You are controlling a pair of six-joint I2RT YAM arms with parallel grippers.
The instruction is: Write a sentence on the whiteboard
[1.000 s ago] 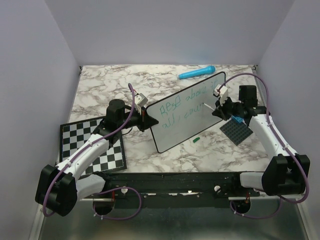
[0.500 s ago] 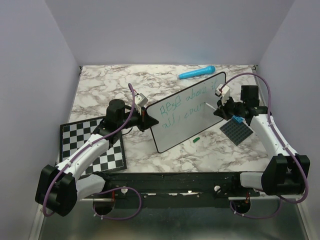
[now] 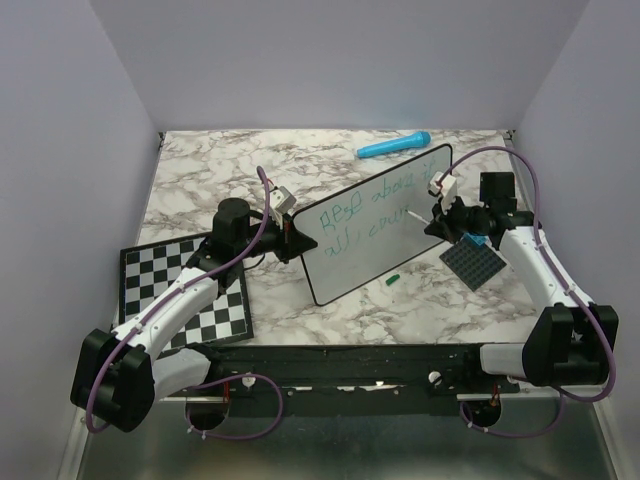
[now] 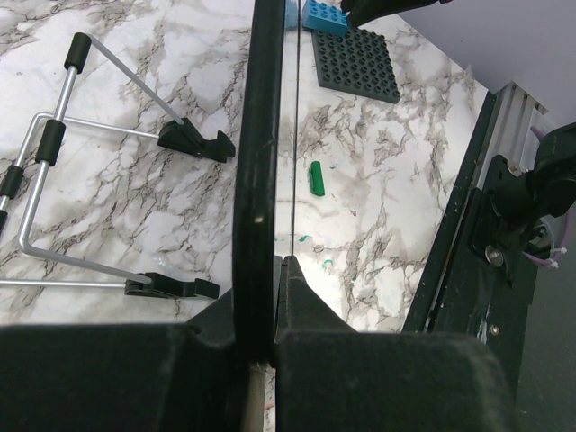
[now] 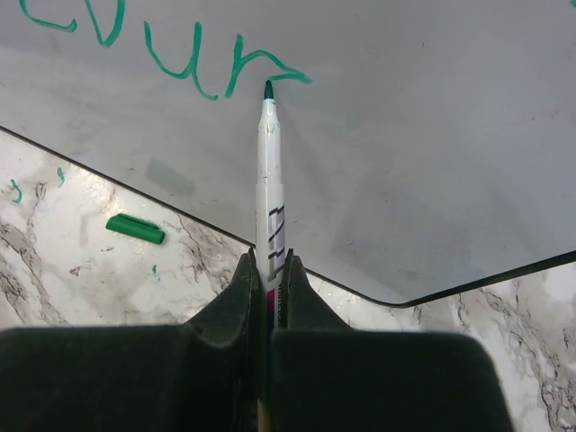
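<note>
Right wrist: my right gripper [image 5: 268, 264] is clenched on a green-tipped marker [image 5: 267, 171], its tip at the last stroke of the sentence [image 5: 193, 63].
I see my left gripper [image 4: 270, 270] clamping the whiteboard [image 3: 375, 225] by its edge on the marble table [image 3: 200, 170]; a green cap [image 5: 135, 229] lies nearby.

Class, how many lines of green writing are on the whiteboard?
2. The upper line crosses the whiteboard near its top; the lower line sits just beneath, ending at the marker tip. No further line shows.
</note>
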